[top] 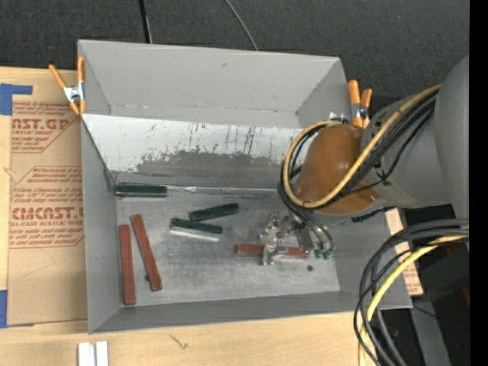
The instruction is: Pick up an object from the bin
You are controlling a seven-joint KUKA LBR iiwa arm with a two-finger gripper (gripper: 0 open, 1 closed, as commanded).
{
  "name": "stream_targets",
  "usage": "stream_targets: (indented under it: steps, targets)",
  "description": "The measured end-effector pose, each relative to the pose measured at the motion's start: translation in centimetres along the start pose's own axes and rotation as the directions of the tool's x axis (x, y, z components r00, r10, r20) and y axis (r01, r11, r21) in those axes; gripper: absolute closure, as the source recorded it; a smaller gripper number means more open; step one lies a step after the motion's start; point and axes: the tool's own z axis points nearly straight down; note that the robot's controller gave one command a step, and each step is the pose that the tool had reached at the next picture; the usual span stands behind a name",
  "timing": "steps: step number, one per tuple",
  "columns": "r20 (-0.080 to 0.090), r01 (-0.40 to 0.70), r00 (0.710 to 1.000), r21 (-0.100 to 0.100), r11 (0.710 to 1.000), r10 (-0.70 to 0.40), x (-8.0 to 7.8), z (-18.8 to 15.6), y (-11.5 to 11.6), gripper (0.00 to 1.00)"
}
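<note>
Camera view: gripper (pixel 276 248) sat low at the right end of a short red-brown stick (pixel 248 248) near the bin's (pixel 206 82) front-right corner, its spread impossible to tell. The stick looked light and stiff, best pinched across its narrow width.

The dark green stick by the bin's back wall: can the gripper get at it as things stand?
Probably yes from above: nothing lies on the dark green stick, and the gripper is apart from it. The back wall close behind it may hinder.
</note>
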Motion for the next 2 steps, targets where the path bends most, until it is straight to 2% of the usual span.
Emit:
stream_targets:
  steps: [1, 2]
  targets:
    - [0.0, 0.0, 1.0, 0.0, 1.0, 0.0, 0.0, 0.0, 0.0, 1.0]
    - [-0.011, -0.041, 0.999, -0.002, 0.999, 0.041, -0.2, -18.3, 1.0, 1.0]
